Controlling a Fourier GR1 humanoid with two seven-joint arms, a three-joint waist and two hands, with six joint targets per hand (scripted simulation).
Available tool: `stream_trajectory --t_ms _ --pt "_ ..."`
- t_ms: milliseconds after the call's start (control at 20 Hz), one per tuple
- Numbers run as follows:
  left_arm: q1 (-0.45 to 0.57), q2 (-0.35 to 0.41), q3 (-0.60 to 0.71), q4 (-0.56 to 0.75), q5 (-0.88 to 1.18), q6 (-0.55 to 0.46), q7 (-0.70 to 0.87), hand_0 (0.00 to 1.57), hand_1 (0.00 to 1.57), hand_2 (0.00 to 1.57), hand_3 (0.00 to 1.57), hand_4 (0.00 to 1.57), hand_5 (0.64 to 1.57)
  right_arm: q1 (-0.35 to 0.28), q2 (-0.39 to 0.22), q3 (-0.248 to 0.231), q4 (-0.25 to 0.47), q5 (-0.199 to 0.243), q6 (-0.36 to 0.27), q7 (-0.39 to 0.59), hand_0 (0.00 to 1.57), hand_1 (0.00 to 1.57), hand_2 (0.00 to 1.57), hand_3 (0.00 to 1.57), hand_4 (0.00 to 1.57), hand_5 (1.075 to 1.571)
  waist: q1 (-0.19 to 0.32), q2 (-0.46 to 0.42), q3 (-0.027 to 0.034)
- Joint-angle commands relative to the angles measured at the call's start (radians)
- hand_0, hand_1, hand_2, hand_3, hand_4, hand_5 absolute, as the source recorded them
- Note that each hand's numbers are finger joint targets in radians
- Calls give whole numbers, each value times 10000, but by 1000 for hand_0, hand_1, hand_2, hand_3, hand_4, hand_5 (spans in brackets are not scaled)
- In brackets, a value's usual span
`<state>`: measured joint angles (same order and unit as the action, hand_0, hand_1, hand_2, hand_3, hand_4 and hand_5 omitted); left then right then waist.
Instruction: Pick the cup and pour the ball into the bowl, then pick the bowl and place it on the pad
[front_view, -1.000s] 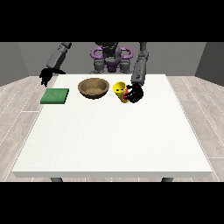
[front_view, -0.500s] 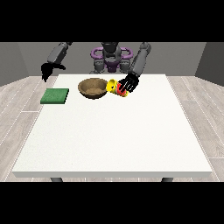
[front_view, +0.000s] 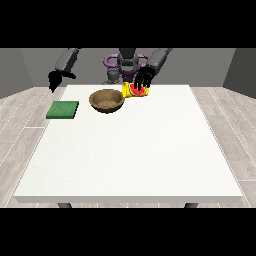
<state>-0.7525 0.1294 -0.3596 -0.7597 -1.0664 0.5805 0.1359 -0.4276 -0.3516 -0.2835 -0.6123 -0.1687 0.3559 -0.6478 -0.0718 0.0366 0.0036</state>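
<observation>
A yellow cup (front_view: 132, 91) with red on its side hangs tipped on its side just right of the brown bowl (front_view: 107, 100), its mouth toward the bowl's rim. The hand at the view's right (front_view: 143, 79) is curled round the cup from above. The ball cannot be made out. A green pad (front_view: 63, 109) lies flat on the table left of the bowl. The hand at the view's left (front_view: 53, 79) hangs in the air above the table's far left corner, holding nothing, fingers pointing down.
The white table (front_view: 130, 150) stretches toward the camera from the bowl and pad. The robot's torso (front_view: 125, 65) stands behind the far edge.
The hand at the view's right has lifted the cup off the table and tipped it toward the bowl. The arm at the view's left has risen a little.
</observation>
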Motion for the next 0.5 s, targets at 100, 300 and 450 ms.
stream_trajectory --t_ms 100,300,450 --pt "-326 -1177 -1343 -741 -1698 -1609 1312 1126 1126 1571 1489 899 1539 601 -960 -725 1106 -322 576 -782 0 0 291 262 404 1542 1108 -246 -17" --pt "-341 -1274 -2034 -1456 -1828 -3030 2043 272 272 1571 1426 859 1522 1095 -764 -509 1355 -51 694 -1511 0 0 204 337 405 1537 1078 -448 -18" --pt "-957 -1235 -1860 -1587 -2505 -3588 1641 0 0 1571 1517 802 1534 811 -915 -689 1453 -219 404 -1099 0 0 292 365 411 1537 1451 -476 -21"
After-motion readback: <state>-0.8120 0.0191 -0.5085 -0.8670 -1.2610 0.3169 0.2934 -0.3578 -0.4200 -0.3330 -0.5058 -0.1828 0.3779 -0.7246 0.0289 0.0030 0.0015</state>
